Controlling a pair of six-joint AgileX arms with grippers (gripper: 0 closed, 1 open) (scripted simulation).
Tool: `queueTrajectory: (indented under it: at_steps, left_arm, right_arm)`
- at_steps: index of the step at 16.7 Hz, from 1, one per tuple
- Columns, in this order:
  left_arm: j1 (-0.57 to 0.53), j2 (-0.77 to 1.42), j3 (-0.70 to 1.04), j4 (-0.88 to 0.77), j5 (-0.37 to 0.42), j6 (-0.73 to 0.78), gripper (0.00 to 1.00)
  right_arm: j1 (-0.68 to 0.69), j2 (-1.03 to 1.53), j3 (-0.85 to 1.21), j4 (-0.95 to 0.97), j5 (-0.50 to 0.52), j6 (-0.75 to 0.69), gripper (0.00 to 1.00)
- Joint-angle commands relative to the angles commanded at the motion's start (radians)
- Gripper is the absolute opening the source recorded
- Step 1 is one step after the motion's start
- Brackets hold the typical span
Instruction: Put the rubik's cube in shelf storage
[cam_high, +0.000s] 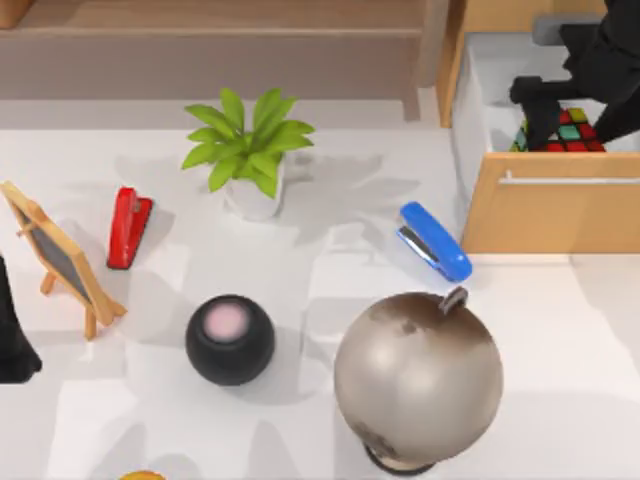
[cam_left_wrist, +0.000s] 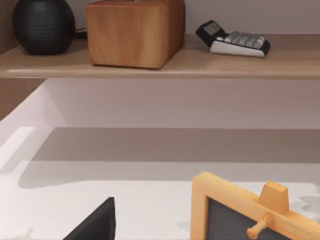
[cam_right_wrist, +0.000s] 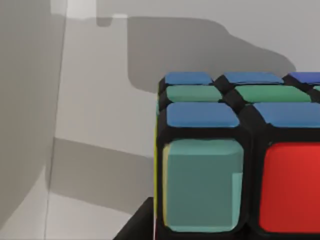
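The rubik's cube (cam_high: 572, 131) lies inside the white-lined open drawer (cam_high: 480, 110) of the orange-tan cabinet at the table's back right. My right gripper (cam_high: 545, 122) hangs down into that drawer and covers part of the cube. In the right wrist view the cube (cam_right_wrist: 235, 160) is very close, with blue, green, teal and red squares. The shelf storage (cam_high: 220, 50) is the long brown recess along the back. In the left wrist view its board (cam_left_wrist: 200, 65) carries other items. My left gripper (cam_high: 12, 350) is parked at the table's left edge.
On the table stand a potted plant (cam_high: 250, 150), a red stapler (cam_high: 127, 227), a blue stapler (cam_high: 435, 241), a small easel chalkboard (cam_high: 60, 258), a black ball speaker (cam_high: 229, 339) and a large globe (cam_high: 418, 378). The shelf holds a wooden box (cam_left_wrist: 134, 31), a calculator (cam_left_wrist: 235, 42) and a black speaker (cam_left_wrist: 44, 25).
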Motion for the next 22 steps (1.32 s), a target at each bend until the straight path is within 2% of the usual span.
queueTrajectory:
  at_steps: [3, 10, 18, 22]
  left_arm:
    - [0.000, 0.000, 0.000, 0.000, 0.000, 0.000, 1.00]
    - [0.000, 0.000, 0.000, 0.000, 0.000, 0.000, 1.00]
    - [0.000, 0.000, 0.000, 0.000, 0.000, 0.000, 1.00]
    - [0.000, 0.000, 0.000, 0.000, 0.000, 0.000, 1.00]
  right_arm:
    - [0.005, 0.015, 0.053, -0.041, 0.014, 0.026, 0.00]
    - [0.028, 0.084, 0.220, -0.149, 0.135, 0.213, 0.00]
    - [0.043, 0.019, 0.175, -0.159, 0.163, 0.232, 0.00]
    - [0.180, -0.157, 0.125, -0.079, 0.245, 0.292, 0.00]
